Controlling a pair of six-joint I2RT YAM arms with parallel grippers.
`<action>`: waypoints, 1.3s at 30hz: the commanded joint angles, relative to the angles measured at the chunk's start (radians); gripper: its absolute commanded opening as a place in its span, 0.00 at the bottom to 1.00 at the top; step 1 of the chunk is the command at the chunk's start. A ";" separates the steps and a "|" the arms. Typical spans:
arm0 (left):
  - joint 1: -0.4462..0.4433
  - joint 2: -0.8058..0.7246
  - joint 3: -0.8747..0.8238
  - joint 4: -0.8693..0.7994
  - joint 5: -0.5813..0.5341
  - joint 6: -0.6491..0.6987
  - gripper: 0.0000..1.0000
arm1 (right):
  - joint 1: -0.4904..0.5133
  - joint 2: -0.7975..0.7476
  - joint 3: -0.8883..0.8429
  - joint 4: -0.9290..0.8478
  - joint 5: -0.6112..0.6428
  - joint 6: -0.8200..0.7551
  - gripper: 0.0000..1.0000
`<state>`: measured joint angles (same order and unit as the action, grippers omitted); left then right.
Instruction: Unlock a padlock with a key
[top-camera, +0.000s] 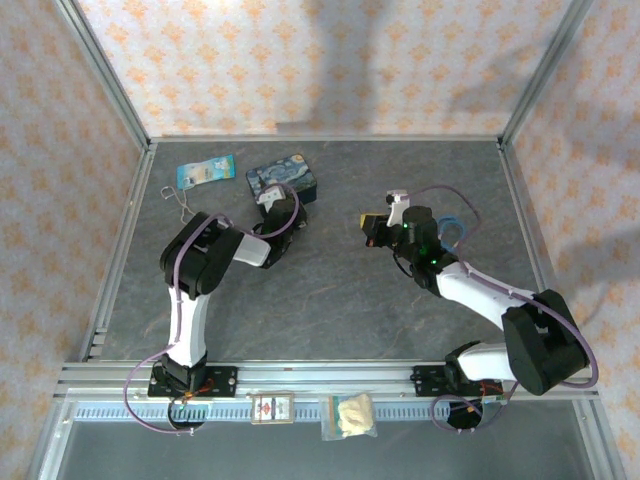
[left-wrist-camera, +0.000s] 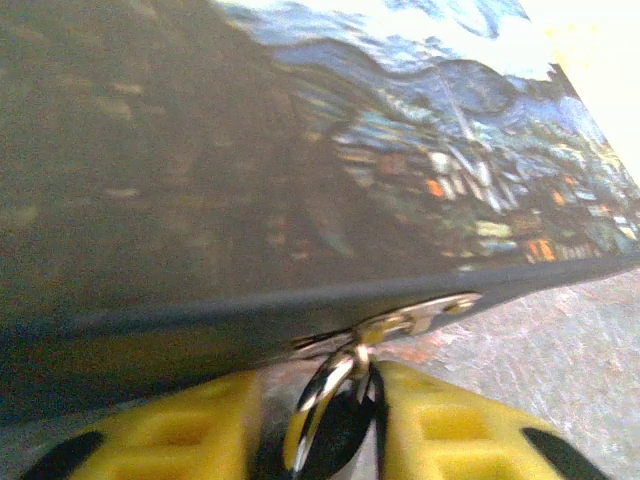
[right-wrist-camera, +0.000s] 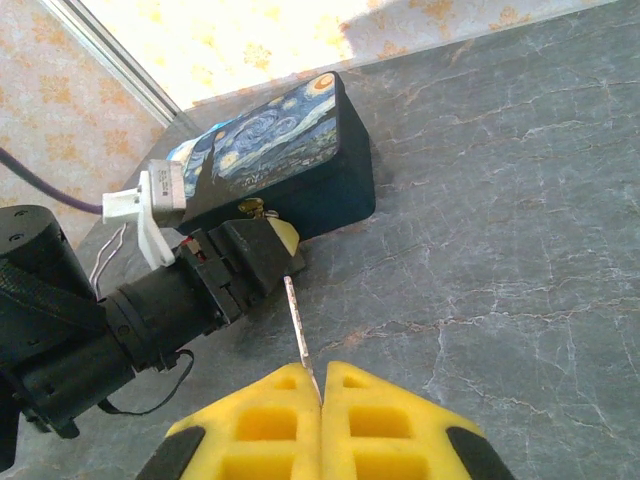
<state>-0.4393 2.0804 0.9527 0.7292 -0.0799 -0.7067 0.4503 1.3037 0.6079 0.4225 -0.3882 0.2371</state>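
Left arm (top-camera: 205, 265) folded, left fingers (left-wrist-camera: 180, 432) closing on padlock (left-wrist-camera: 338, 432); right arm (top-camera: 480, 290) extended leftward, right fingers (right-wrist-camera: 392, 422) pinching key (right-wrist-camera: 296, 322).

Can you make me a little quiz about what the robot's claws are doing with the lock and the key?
1. Fill in: the left claw has its yellow fingers on either side of the ____.
2. Which claw pinches the key? A) left claw B) right claw C) neither
3. True or false: the padlock lies all alone, far from the starry-night tin.

Key: 1 padlock. 2 B. 3 false; it hangs from the clasp on the tin.
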 joint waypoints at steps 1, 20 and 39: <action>-0.003 0.046 0.007 0.032 0.142 -0.008 0.24 | -0.006 -0.012 0.001 0.001 0.023 -0.019 0.00; 0.067 -0.142 -0.201 0.280 0.453 -0.340 0.00 | -0.006 0.149 -0.090 0.269 -0.266 0.116 0.00; 0.055 -0.155 -0.357 0.641 0.549 -0.612 0.00 | 0.046 0.539 0.015 0.682 -0.549 0.401 0.00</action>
<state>-0.3729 1.9453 0.6006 1.2488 0.4366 -1.2690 0.4778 1.8191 0.5838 0.9894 -0.8959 0.5831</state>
